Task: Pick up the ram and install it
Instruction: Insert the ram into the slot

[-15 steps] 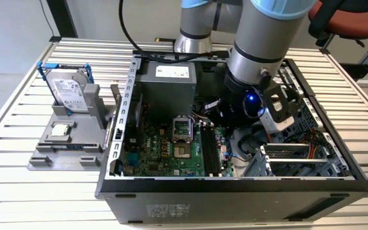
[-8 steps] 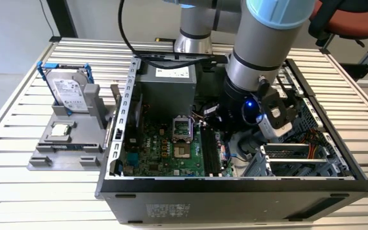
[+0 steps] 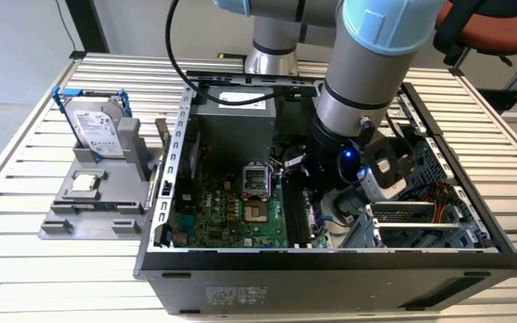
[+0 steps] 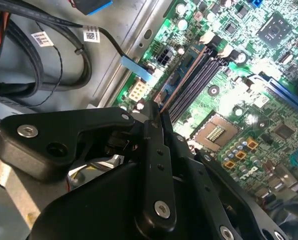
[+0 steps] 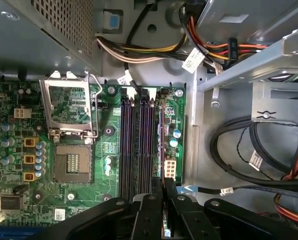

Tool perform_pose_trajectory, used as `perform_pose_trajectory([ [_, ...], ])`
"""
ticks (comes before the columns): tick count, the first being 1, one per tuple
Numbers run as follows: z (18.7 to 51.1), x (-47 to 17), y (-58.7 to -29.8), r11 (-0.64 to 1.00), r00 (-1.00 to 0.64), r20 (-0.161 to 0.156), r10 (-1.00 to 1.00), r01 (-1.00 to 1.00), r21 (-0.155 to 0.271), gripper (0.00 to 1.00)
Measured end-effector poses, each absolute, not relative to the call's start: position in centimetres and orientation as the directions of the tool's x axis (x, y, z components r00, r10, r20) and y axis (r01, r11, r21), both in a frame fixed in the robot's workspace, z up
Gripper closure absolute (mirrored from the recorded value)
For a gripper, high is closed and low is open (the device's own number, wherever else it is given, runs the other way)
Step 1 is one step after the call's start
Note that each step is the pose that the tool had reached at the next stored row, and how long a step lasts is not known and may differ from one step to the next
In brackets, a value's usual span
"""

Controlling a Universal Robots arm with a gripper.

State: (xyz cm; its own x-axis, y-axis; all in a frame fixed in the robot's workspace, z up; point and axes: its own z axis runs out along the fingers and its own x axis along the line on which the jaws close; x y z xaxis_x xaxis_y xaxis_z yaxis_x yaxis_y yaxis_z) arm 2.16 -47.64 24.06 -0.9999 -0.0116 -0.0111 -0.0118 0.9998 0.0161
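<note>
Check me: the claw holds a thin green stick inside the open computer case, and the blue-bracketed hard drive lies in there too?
Not quite. The claw does hold the ram inside the case, but the hard drive stands outside it, on a grey stand, as the exterior view shows.

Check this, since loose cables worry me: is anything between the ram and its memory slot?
Nothing visible. The gripper holds the ram edge-on along the outermost memory slot, and the black cables lie aside, off the motherboard.
</note>
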Motion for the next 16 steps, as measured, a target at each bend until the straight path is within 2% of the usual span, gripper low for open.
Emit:
perform_pose_trajectory([
  [16, 22.8, 2.1, -47.2, 1.0, -1.0, -0.005, -0.014, -0.014, -0.006, 1.0],
])
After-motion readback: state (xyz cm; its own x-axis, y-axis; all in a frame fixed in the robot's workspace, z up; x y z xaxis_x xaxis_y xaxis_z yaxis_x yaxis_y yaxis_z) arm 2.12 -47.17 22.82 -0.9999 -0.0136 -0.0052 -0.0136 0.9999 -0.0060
